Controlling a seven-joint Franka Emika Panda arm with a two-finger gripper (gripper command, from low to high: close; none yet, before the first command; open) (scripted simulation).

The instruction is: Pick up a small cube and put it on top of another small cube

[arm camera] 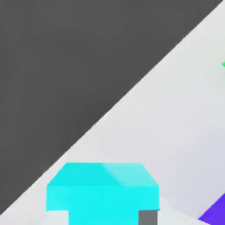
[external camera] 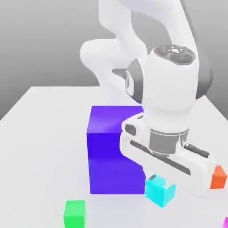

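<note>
The cyan cube sits at the lower end of the gripper, at about five o'clock in the exterior view, just beside the lower right corner of the blue block. Its underside looks a little clear of the table, though the gap cannot be judged with certainty. In the hand view the cyan cube fills the near edge of the frame, its top face and one side face showing, with pale and grey finger parts pressed against its lower edge. From this the fingers are clamped on the cube, one at each side.

The hand itself is a white body tilted across the exterior view, its long flat housing running from ten o'clock down to four o'clock. Above it stands the rounded wrist joint with grey side caps, and the arm rises from there toward twelve o'clock, curving back behind the block.

The blue block stands on the table at the centre, far bigger than the cube, partly covered by the hand on its right side. A green cube rests at seven o'clock, well apart from the cyan one. An orange cube lies at four o'clock, just beyond the hand's right end. A sliver of magenta shows at the bottom right edge.
</note>
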